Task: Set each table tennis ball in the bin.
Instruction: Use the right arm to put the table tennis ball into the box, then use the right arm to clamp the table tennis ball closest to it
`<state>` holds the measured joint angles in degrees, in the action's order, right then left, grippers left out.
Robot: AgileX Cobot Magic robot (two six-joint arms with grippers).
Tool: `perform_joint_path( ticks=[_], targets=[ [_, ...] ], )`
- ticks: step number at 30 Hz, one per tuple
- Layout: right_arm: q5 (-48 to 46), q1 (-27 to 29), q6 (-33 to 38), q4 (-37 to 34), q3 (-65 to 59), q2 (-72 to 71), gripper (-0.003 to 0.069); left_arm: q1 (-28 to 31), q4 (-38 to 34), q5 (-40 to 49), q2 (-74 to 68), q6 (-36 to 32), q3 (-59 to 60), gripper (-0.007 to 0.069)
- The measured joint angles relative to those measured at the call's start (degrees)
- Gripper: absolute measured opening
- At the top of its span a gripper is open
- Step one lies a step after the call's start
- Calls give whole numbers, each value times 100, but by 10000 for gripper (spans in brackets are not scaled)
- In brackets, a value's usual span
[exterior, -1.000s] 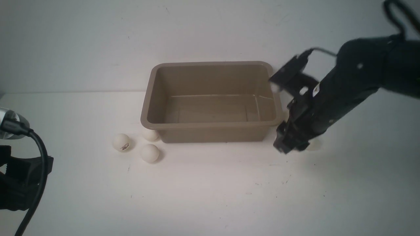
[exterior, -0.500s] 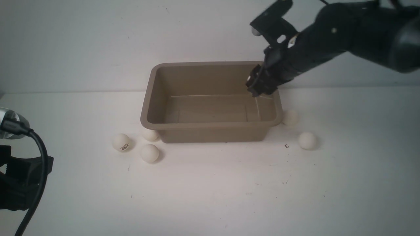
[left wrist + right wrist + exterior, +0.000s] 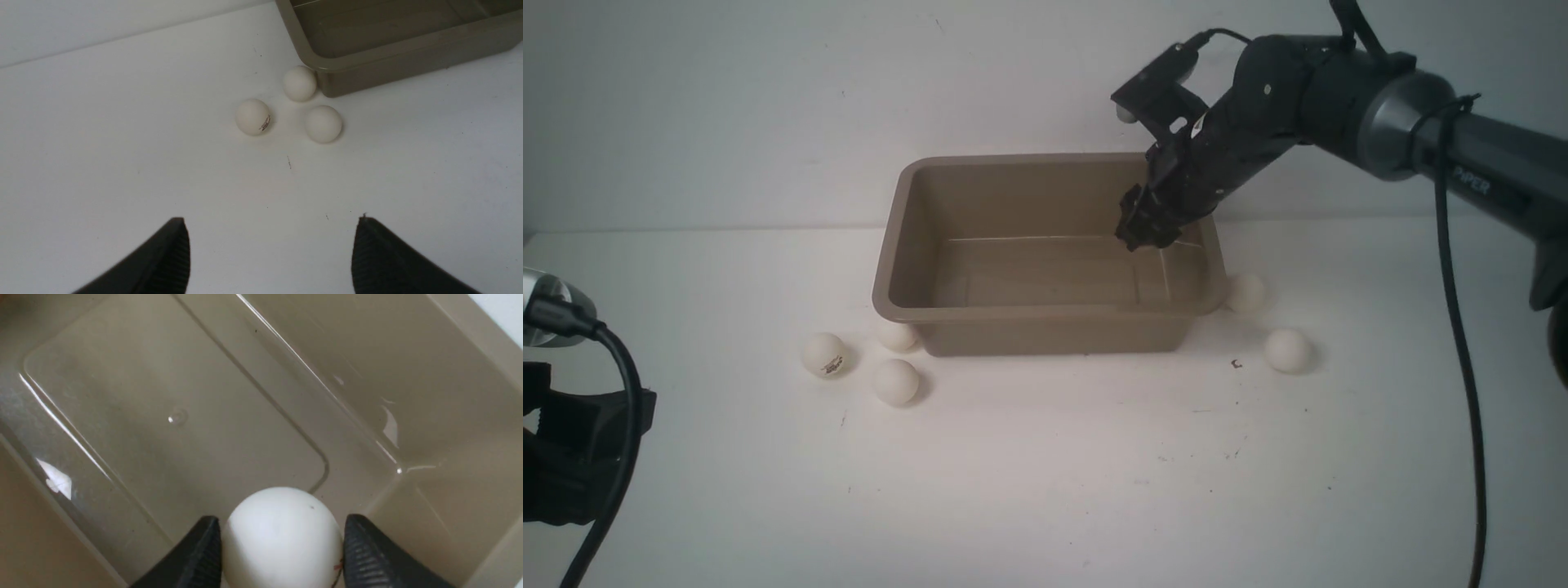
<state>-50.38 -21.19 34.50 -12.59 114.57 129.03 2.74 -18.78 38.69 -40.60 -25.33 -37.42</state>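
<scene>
Table tennis ball: suspended over the right end of the bin, gripped between the fingers of the right gripper. Three balls lie on the table by the bin's near left corner. Two balls lie by its near right corner. Left gripper: fingers spread wide, holding nothing, well short of the bin.

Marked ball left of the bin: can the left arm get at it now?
Probably yes. The left pincer is open, with bare table between it and the marked ball; the neighbouring balls sit apart from it.
</scene>
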Motion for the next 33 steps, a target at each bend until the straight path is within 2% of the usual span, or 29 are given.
perform_joint_path(
  ticks=[1, 2, 3, 5, 8, 18, 24, 33],
  targets=[
    [27, 0, -14, 0, 13, 0, 407, 0, 0, 0, 0, 0, 0, 479],
    [69, 0, -81, 72, 31, 0, 490, 0, 0, 0, 0, 0, 0, 479],
    [86, 0, -131, 124, 33, 0, 525, 0, 0, 0, 0, 0, 0, 479],
    [127, 0, -206, 212, 33, -5, 561, 0, 0, 0, 0, 0, 0, 479],
    [175, 0, -532, 713, 33, -52, 613, 0, 0, 0, 0, 0, 0, 479],
    [-611, 0, -1457, 2107, 40, -1149, 563, 0, -23, 0, 0, 0, 0, 479],
    [-1965, 0, -1725, 2239, 44, -1555, 559, 0, -98, 0, 0, 0, 0, 479],
    [-2141, 74, -2087, 2061, -27, -1584, 559, 0, -117, 0, 0, 0, 0, 479]
  ],
)
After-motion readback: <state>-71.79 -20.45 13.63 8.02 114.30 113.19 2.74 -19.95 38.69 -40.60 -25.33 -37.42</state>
